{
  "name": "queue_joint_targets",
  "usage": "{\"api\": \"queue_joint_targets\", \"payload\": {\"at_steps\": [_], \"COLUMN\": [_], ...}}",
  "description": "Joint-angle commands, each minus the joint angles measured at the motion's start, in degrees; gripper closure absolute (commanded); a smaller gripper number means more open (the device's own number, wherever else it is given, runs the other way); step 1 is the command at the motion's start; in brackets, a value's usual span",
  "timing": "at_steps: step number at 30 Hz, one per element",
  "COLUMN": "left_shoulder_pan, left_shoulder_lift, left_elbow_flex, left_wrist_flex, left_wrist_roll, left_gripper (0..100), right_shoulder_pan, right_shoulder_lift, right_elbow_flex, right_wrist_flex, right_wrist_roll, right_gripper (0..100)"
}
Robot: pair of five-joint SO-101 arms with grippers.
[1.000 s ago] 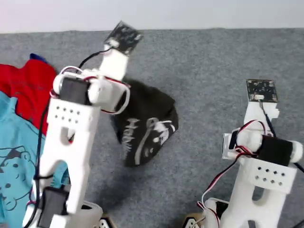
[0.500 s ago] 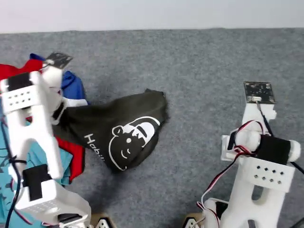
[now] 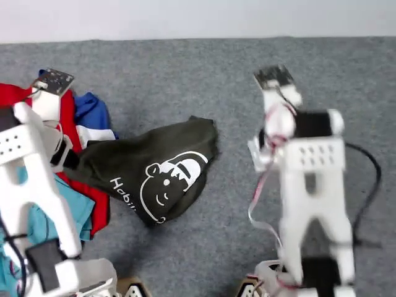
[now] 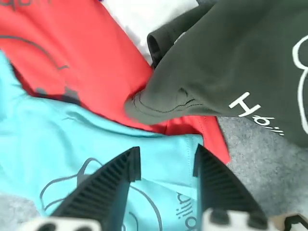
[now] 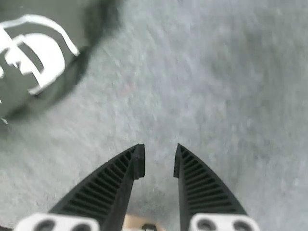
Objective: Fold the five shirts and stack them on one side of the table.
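High view: black shirt [image 3: 164, 176] with white cartoon print lay crumpled on grey table [image 3: 185, 74], between the two arms. One end of it overlapped red shirt [image 3: 86, 201] right beside left arm [image 3: 31, 179]. Red shirt, turquoise shirt [image 3: 37, 226] and blue and white shirt [image 3: 93, 117] were piled together around and under that arm. Right arm [image 3: 306, 167] stood on the other side of black shirt, apart from it, over bare table

Left wrist view: left gripper [image 4: 166, 153] had its fingers spread wide with nothing between them, and hung over turquoise shirt [image 4: 57, 144]; contact with the cloth could not be told. Just ahead of the tips a bunched edge of black shirt [image 4: 231, 62] lay on red shirt [image 4: 82, 62]. Beyond red shirt, farther from the tips, was the white part of blue and white shirt [image 4: 144, 19]

Right wrist view: right gripper [image 5: 159, 150] had its fingers parted by a narrow gap, nothing pinched. Bare table [image 5: 216, 72] lay under and ahead of the tips. Black shirt [image 5: 33, 53] was ahead and off to one side, well apart from the tips
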Motion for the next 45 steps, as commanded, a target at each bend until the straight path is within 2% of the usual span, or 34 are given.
{"api": "queue_joint_targets", "payload": {"at_steps": [1,4,10,25,33,37,40,43,45], "left_shoulder_pan": [-0.44,-1.41,-2.29,-2.37,-2.37,-2.37,-2.37,-2.37,-2.37], "left_shoulder_lift": [-8.0,-11.87,-16.0,-17.32,-17.32,-17.32,-17.32,-17.32,-17.32], "left_elbow_flex": [3.12,5.67,8.04,10.42,10.42,10.42,10.42,10.42,10.42], "left_wrist_flex": [1.67,1.67,1.58,1.58,1.67,1.67,1.67,1.67,1.67], "left_wrist_roll": [0.35,2.11,8.35,13.54,13.8,13.8,13.8,13.8,13.8], "left_gripper": [81,81,81,81,86,86,86,86,86], "right_shoulder_pan": [-2.77,-4.62,-8.31,-13.05,-15.87,-16.22,-16.04,-15.78,-15.43], "right_shoulder_lift": [10.33,17.36,29.49,53.58,63.87,68.09,69.58,70.29,69.76], "right_elbow_flex": [-13.01,-18.11,-26.29,-43.43,-49.85,-52.31,-54.68,-58.29,-60.75], "right_wrist_flex": [1.89,1.8,1.36,-12.7,-13.49,-12.88,-11.47,-9.71,-7.52], "right_wrist_roll": [0.7,0.7,0.0,0.0,-0.26,-4.92,-5.45,-5.45,-5.1], "right_gripper": [87.2,86.4,75.6,75.7,75.7,75.9,83.1,99.1,97.3]}}
